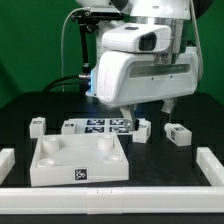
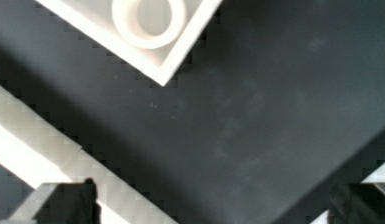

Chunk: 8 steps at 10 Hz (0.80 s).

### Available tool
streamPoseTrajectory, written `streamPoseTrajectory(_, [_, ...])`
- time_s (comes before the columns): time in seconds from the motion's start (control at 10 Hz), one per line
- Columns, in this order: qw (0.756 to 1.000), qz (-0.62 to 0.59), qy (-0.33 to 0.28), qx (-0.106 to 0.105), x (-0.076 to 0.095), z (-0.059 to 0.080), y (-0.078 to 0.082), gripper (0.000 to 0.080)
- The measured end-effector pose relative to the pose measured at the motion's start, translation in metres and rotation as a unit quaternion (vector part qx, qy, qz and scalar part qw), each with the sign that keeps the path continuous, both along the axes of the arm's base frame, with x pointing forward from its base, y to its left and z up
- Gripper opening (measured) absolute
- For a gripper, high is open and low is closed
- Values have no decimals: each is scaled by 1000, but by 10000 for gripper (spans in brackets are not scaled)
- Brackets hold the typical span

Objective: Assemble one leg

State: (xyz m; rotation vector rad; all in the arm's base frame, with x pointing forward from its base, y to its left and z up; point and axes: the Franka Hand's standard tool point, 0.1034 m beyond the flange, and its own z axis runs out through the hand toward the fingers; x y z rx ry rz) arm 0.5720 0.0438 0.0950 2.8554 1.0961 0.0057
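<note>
Four small white legs with square markers lie on the black table in the exterior view: two [image 1: 37, 126] at the left, one [image 1: 143, 130] under the arm, one [image 1: 180, 133] at the right. My gripper [image 1: 148, 112] hangs above the table near the middle leg, jaws apart and empty. In the wrist view the gripper [image 2: 215, 210] is open over bare black table, with dark fingertips [image 2: 64, 205] at the frame's edges and nothing between them. No leg shows in the wrist view. The large white square panel [image 1: 55, 168] with round corner sockets lies at the front left; one corner [image 2: 171, 62] shows in the wrist view.
The marker board [image 1: 95, 127] lies behind the panel, between the left and middle legs. White rails border the table at the front [image 1: 110, 200], left [image 1: 5, 160] and right [image 1: 210, 165]. A white strip [image 2: 38, 140] crosses the wrist view.
</note>
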Motion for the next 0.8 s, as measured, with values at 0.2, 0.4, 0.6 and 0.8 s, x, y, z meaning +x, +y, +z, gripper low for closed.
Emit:
streamPoseTrajectory(0.2, [1000, -9, -3, -14, 0, -1, -2, 650])
streamPoseTrajectory(0.4, [1000, -9, -3, -13, 0, -1, -1, 650])
streamPoseTrajectory(0.6, [1000, -9, -3, -13, 0, -1, -1, 650])
streamPoseTrajectory(0.8, [1000, -9, -3, -13, 0, -1, -1, 650])
